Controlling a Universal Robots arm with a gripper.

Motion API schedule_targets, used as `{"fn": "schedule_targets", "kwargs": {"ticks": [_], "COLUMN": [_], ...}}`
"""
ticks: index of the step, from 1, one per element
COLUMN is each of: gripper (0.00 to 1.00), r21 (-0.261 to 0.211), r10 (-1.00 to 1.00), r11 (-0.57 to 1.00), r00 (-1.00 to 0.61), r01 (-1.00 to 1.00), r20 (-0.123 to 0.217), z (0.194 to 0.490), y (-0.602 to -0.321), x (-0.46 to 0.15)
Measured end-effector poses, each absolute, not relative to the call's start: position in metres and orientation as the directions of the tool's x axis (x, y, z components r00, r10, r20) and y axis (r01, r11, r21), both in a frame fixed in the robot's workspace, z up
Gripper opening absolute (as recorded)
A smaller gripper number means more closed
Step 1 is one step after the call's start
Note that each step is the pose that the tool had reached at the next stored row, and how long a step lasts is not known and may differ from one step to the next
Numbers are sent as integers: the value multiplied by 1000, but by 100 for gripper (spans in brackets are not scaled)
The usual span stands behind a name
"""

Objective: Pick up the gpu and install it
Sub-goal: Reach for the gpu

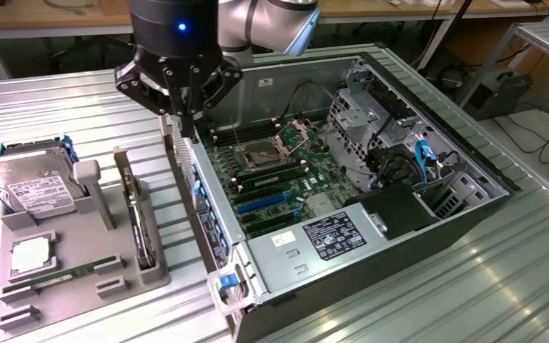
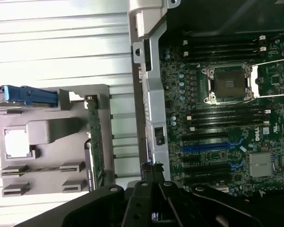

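The tray point(image 1: 82, 246) lies on the table point(image 1: 503, 286), at the exterior view's left of the case point(image 1: 255, 78); the gpu point(image 1: 139, 229) stands at the tray's case-side edge.

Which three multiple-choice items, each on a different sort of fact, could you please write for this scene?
1. Where is the flat black gpu card?
A) in a blue slot
B) standing on edge in the grey holder tray
C) on the hard drive

2. What colour is the small light on the black arm?
A) red
B) green
C) blue

3. How is the black computer case?
A) open, its green motherboard exposed
B) shut by a panel
C) covered with cloth

Answers:
1 B, the card stands in the tray, apart from the gripper.
2 C, it glows blue.
3 A, the board shows inside.
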State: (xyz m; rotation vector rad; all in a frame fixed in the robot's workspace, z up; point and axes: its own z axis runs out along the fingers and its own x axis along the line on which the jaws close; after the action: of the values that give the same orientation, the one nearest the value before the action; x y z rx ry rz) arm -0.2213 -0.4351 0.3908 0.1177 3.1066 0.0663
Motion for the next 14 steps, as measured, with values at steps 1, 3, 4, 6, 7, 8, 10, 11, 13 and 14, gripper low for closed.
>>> {"fn": "schedule_targets", "kwargs": {"ticks": [1, 3, 4, 6, 7, 8, 10, 11, 13, 14], "gripper": [11, 11, 11, 11, 11, 11, 11, 11, 11, 11], "r21": [44, 43, 43, 43, 43, 43, 43, 43, 42, 42], "r10": [76, 76, 76, 76, 76, 76, 76, 76, 76, 76], "r11": [996, 996, 996, 996, 996, 996, 996, 996, 996, 996], "r00": [-997, -997, -997, -997, -997, -997, -997, -997, -997, -997], "r01": [75, 75, 75, 75, 75, 75, 75, 75, 75, 75], "r20": [-30, -31, -30, -31, -31, -30, -31, -31, -31, -31], "z": [390, 388, 387, 384, 383, 381, 378, 376, 373, 371], "y": [-436, -437, -437, -438, -438, -439, -439, -439, -439, -439], "x": [-226, -235, -241, -253, -258, -264, -275, -279, -289, -294]}}
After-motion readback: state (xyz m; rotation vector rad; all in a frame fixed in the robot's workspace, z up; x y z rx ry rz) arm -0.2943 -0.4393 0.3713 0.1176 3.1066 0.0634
